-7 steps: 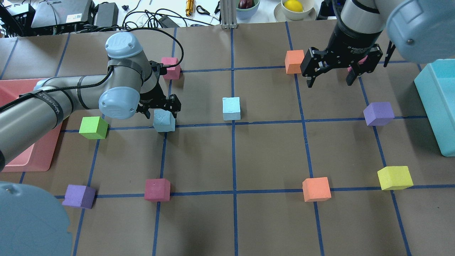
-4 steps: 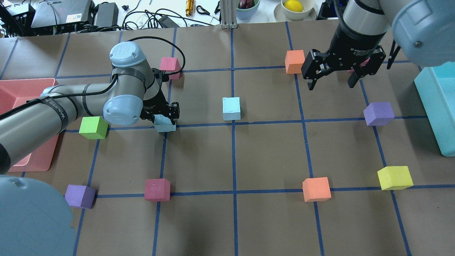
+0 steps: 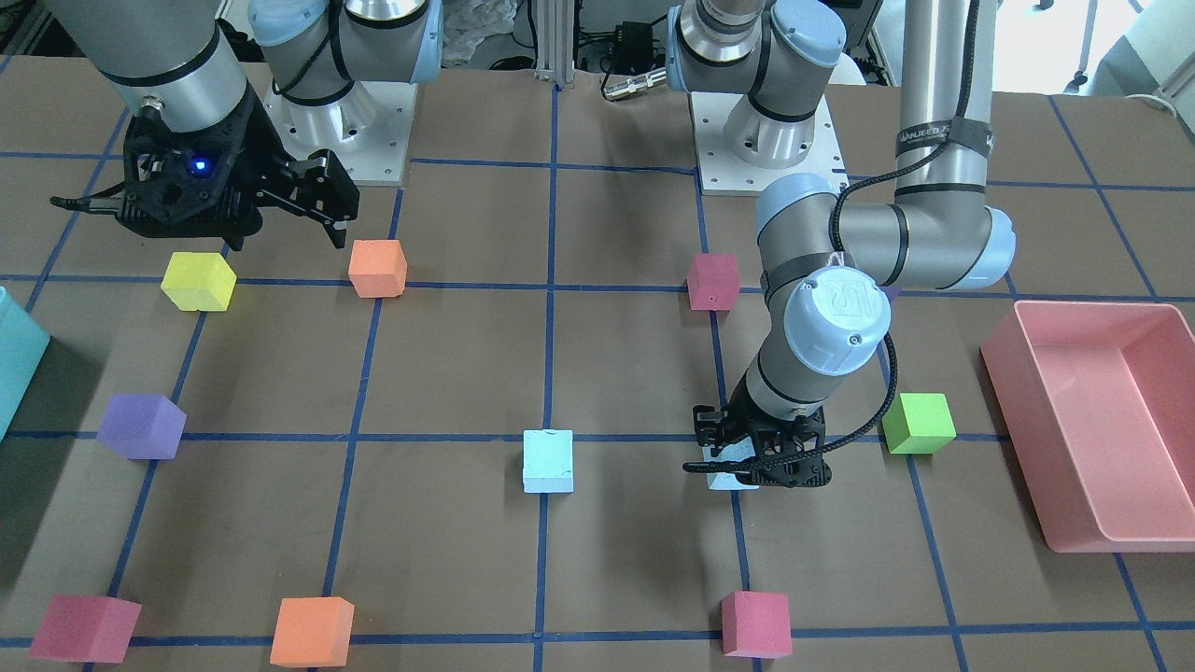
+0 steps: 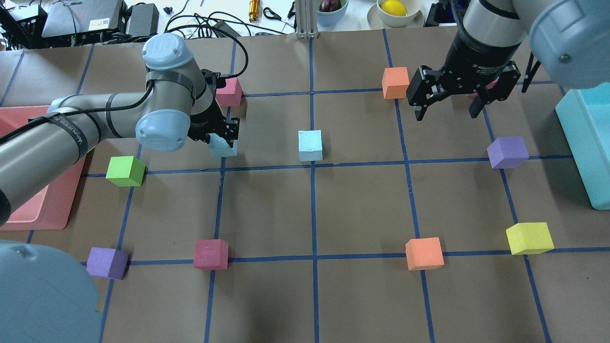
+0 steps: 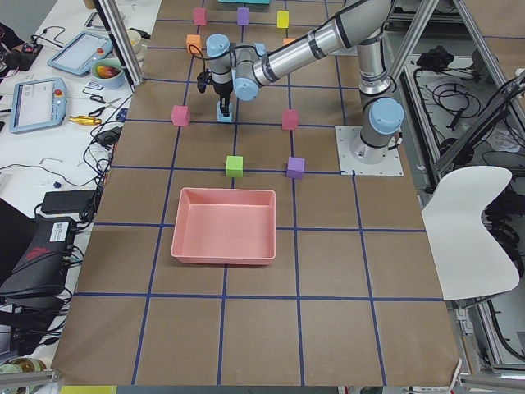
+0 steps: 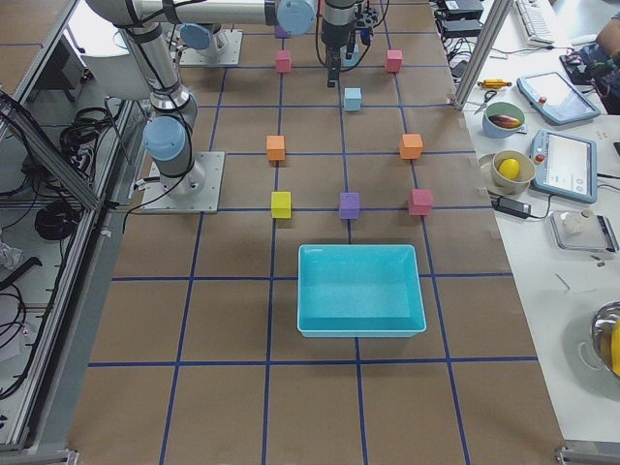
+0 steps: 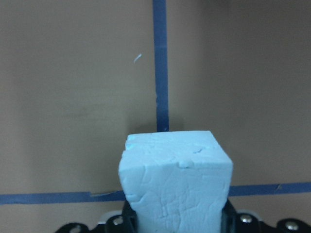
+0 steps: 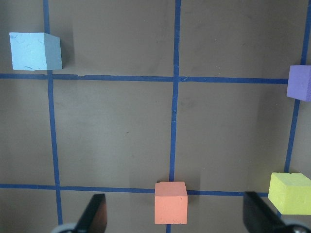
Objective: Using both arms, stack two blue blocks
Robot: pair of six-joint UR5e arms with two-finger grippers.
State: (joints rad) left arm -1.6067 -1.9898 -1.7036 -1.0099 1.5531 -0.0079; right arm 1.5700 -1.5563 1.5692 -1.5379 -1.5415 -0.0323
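Blue block A (image 7: pixel 175 189): clamped in L gripper (image 4: pixel 220 137), apparently lifted just off table (image 4: pixel 362 209). Blue block B (image 4: pixel 310 145): loose at table centre, well apart from A. Step judged: pick done, carry pending. Next: A to be centred over B, squared, lowered. R gripper (image 4: pixel 446 112): jaws apart, empty. Not resolved: finger pads on A; gap under A.

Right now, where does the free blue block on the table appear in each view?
Front-facing: the free blue block lies low, at centre.
Overhead: block near the middle.
Exterior left: not visible; the left arm seems to cover it.
Exterior right: block at upper centre.
Left wrist: absent; only the held blue block shows.
Right wrist: block at top left.
Landmark: the purple block on the same tape line.
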